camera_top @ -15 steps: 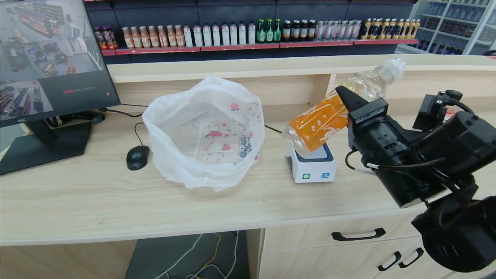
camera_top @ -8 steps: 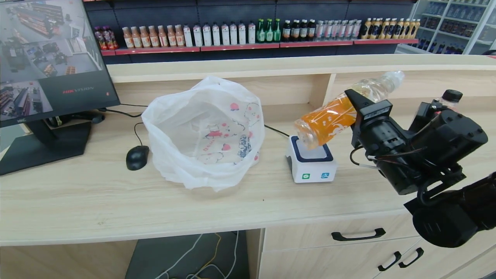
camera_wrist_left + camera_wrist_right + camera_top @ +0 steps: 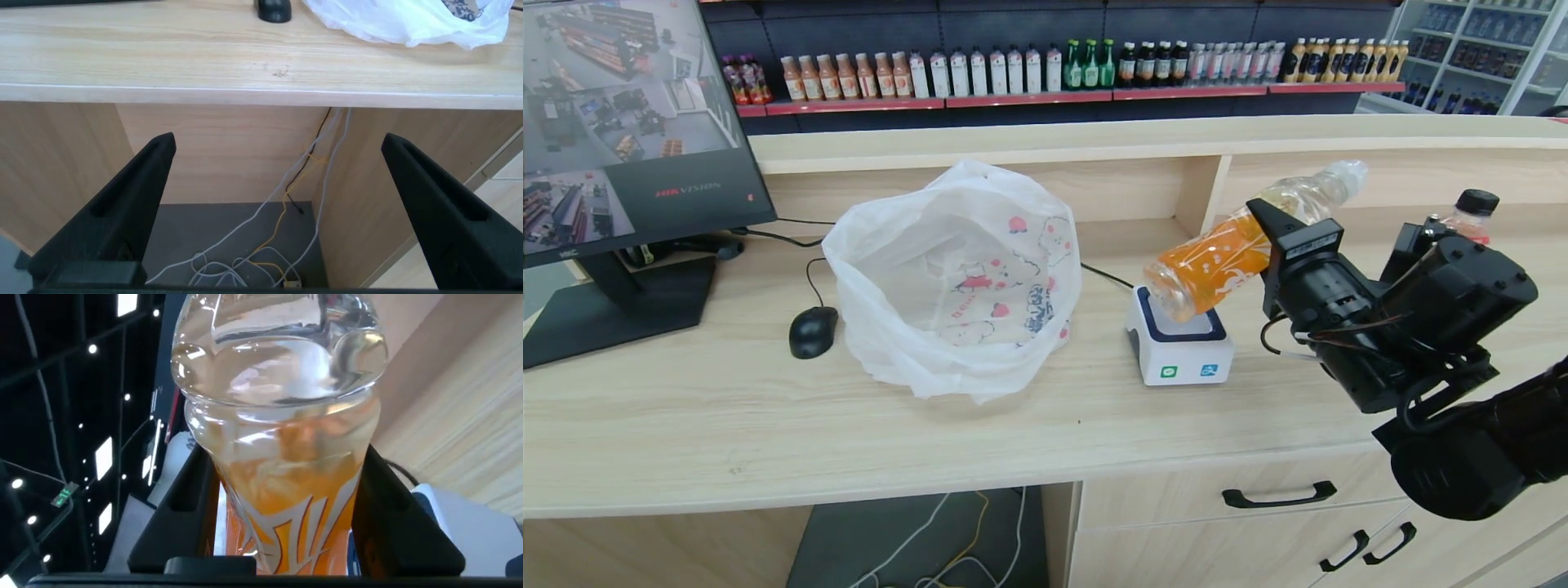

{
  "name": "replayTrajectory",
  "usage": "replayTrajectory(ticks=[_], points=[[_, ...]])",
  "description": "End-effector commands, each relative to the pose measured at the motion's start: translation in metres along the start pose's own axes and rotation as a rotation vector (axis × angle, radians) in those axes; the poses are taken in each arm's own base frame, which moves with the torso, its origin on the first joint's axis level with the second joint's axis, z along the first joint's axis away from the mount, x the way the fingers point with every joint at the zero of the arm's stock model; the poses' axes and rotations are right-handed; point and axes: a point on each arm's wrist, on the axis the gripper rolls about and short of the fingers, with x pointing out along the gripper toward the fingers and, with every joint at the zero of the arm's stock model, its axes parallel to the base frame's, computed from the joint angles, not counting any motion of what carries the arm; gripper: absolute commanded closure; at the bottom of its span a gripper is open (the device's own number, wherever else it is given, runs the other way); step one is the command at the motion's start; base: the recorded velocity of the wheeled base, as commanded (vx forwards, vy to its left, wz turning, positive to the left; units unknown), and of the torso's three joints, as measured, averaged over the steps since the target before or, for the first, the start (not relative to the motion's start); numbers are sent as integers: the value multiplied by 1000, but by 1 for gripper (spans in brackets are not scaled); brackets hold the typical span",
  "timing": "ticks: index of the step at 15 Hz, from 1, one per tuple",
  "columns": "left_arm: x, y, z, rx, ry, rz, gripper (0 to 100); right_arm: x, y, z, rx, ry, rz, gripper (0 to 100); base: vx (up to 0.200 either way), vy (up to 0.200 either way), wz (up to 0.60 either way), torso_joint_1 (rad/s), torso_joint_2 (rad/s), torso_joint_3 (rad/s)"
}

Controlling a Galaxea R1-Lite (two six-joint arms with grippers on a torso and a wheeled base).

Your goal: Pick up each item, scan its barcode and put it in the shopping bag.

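**A:** What was the bottle (image 3: pixel 1217 265) like?

**B:** It was clear, smooth plastic, round in the body and narrowing to a slim neck. A glossy orange sleeve with white markings wrapped its lower half, and the liquid above the sleeve looked pale yellow. In the right wrist view the bottle (image 3: pixel 282 457) showed its rounded, see-through shoulder.

**A:** Where was it?

**B:** It was off the counter (image 3: pixel 727 425), pinched around the middle by the right gripper (image 3: pixel 1262 233). A black finger pressed on each side of the sleeve. The bottle lay tilted, with its base low over the top of the scanner (image 3: pixel 1180 347) and its neck pointing up and away. I could not tell whether the base touched the scanner.

**A:** And the scanner itself?

**B:** It was a small white box with rounded corners and a dark frame around its top window. It stood on pale wood-grain laminate, just beside the shopping bag (image 3: pixel 956 286).

**A:** And the bag?

**B:** It was thin, crinkled white plastic printed with red and blue cartoon figures. It slumped on the counter with its mouth gaping upward.

**A:** The other arm?

**B:** The left gripper (image 3: pixel 278 159) hung just in front of the counter edge, a little above the top. Its matte black wedge fingers were spread wide with nothing between them, and loose cables (image 3: pixel 278 237) lay beneath.

**A:** Anything else?

**B:** There was a black oval mouse (image 3: pixel 813 331) to the left of the bag, a monitor (image 3: pixel 621 122) beyond it, and a black-capped bottle (image 3: pixel 1474 208) behind the right arm.
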Motion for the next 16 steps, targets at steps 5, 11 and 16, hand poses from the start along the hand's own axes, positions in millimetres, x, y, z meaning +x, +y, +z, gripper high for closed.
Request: replayTrajectory(ticks=[5,11,16], points=[[0,0,0,0,0,-2,0,-1,-2,-1,-1,3,-10,100,0,0,0,0,0,0],[0,0,0,0,0,0,0,-1,-5,-2,-2,4,-18,100,0,0,0,0,0,0],[0,0,0,0,0,-2,0,-1,-6,-2,-2,4,-19,100,0,0,0,0,0,0]])
